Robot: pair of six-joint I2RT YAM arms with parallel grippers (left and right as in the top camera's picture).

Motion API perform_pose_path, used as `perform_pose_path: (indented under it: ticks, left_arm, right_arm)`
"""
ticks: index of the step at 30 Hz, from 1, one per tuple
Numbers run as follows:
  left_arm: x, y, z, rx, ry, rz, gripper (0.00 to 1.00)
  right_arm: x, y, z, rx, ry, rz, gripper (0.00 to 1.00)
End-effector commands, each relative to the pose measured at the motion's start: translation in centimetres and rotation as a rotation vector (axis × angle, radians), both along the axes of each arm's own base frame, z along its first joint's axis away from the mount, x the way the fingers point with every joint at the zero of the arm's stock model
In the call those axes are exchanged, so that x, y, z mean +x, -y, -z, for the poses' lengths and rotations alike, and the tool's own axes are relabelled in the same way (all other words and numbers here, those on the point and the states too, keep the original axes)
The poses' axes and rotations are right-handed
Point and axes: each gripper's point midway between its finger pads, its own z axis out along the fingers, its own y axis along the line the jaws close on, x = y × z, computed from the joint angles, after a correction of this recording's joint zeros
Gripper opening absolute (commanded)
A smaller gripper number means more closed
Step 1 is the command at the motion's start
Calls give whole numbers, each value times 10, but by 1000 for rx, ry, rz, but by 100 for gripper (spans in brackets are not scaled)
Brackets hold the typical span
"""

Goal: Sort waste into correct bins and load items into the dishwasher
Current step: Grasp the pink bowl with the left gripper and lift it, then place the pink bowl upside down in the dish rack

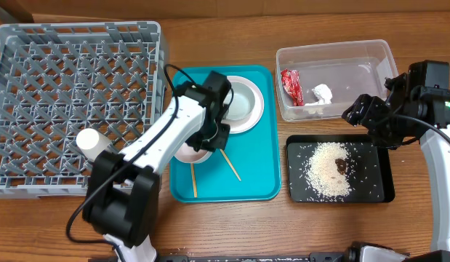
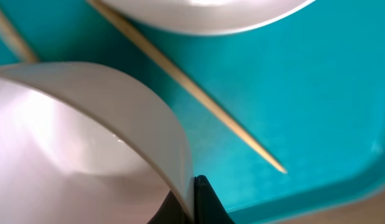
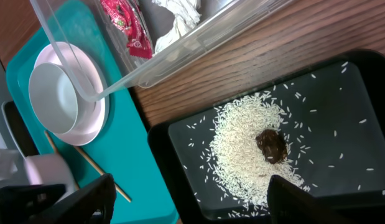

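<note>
The wooden tabletop (image 1: 232,36) carries four things. The teal serving tray (image 1: 268,131) sits near its middle. Just left of the teal tray rests the grey dish rack (image 1: 79,28); an arm covers part of the gap, so whether the two touch is unclear. Right of the tray and farther back stands the clear tub (image 1: 334,48). Right of the tray and nearer the front lies the black tray (image 1: 389,175), with a strip of bare wood between them.

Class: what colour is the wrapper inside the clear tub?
The wrapper is red; best in right wrist view.
</note>
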Motion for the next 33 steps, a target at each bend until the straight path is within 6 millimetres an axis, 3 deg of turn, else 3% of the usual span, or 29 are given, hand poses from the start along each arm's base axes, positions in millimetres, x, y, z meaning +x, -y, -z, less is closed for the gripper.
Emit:
perform_pose_path:
  ticks: [1, 8, 16, 21, 29, 33]
  left_arm:
    - [27, 8, -87, -126, 209, 31, 4]
    - [52, -20, -171, -320, 388, 139, 4]
    - [90, -91, -211, -625, 590, 175, 4]
    - [112, -151, -205, -757, 673, 89, 4]
    - [141, -218, -177, -1063, 760, -53, 4]
    - [151, -240, -156, -1191, 758, -137, 4]
  right_arm:
    - [-2, 0, -4, -7, 16, -5, 80]
    - [-2, 0, -3, -8, 13, -8, 79]
    - [-4, 0, -3, -7, 5, -8, 79]
    - [-6, 0, -2, -6, -2, -8, 79]
    - [-9, -1, -1, -3, -18, -8, 79]
    - [-10, -1, -1, -2, -20, -8, 79]
